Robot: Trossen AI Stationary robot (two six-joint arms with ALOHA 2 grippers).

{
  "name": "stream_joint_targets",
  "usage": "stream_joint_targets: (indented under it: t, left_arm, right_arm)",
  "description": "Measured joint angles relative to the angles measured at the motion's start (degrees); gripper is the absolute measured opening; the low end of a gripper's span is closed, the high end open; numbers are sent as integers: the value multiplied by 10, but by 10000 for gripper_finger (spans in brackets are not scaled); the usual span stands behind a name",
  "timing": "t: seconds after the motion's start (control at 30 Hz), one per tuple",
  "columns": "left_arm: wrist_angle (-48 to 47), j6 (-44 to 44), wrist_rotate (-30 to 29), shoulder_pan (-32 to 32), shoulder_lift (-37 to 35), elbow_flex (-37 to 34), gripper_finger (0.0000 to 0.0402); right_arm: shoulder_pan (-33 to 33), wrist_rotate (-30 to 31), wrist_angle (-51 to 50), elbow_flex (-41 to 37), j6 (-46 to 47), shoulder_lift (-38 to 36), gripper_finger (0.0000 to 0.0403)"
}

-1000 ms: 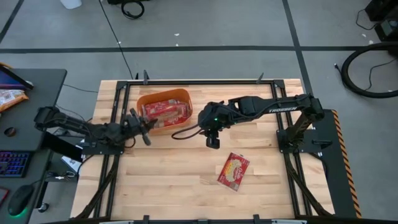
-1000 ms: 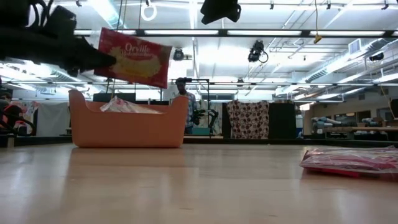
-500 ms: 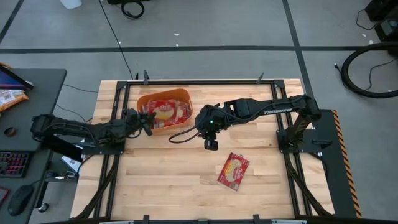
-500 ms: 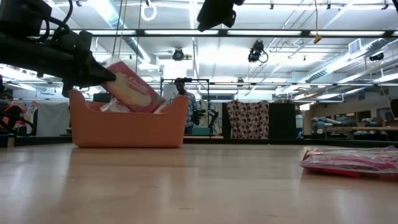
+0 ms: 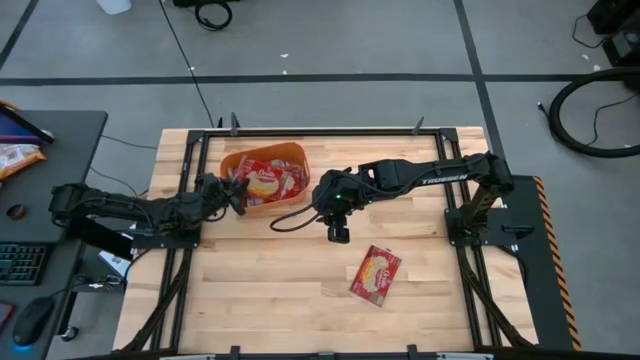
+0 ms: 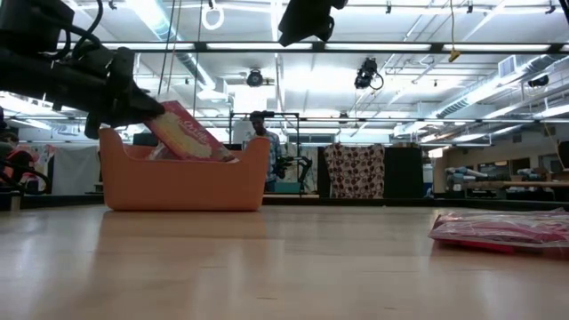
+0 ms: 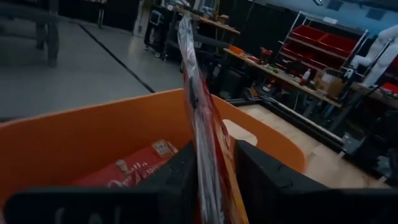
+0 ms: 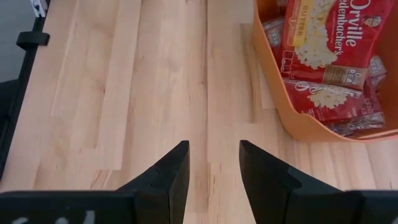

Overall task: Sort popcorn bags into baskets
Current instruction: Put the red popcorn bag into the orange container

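The orange basket (image 5: 263,149) stands on the far left part of the table and holds several red popcorn bags (image 8: 323,99). My left gripper (image 5: 235,196) is at the basket's left wall, part open around one popcorn bag (image 5: 263,182) that slants down into the basket (image 6: 182,182). Another popcorn bag (image 5: 375,273) lies flat on the table toward the near right; the low view shows this bag (image 6: 507,229) at its right edge. My right gripper (image 5: 338,233) hangs open and empty high over the table's middle, between basket and lying bag. My left gripper has the popcorn bag loosely between its two parted fingers (image 7: 180,177) at the bag's end nearest the arm (image 7: 210,155). The fingers come from the table's left, slanting slightly down. The bag (image 6: 188,135) tilts downward from the gripper, its far end down inside the basket behind the wall.
A black cable (image 5: 290,217) loops from my right arm in the air, right of the basket. Black frame rails (image 5: 190,170) run along the table's left and right sides. Bare wood (image 8: 155,74) lies under my right gripper and along the near edge.
My left gripper has moved toward the far edge, over the basket, and come down. The bag between its fingers, level and high above the basket a second ago, has tipped and sunk so its free end is inside the basket. My right gripper has drifted slightly left.
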Motion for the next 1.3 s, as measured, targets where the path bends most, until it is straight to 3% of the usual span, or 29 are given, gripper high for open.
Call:
stream_joint_targets:
  t: [0.27,0.6,0.83,1.07,1.3]
  left_arm:
    - [-4,61,6,-5,0,5,105]
    - [24,30,7,-5,1,6,61]
    - [25,19,25,-5,59,6,38]
    - [52,45,25,-4,117,7,57]
    - [65,55,2,-5,124,7,109]
  right_arm:
    - [0,0,0,0,0,0,144]
    - [8,0,1,0,-1,0,144]
    - [17,-1,13,0,-15,0,144]
    - [18,0,14,0,-15,0,144]
    - [18,0,14,0,-15,0,144]
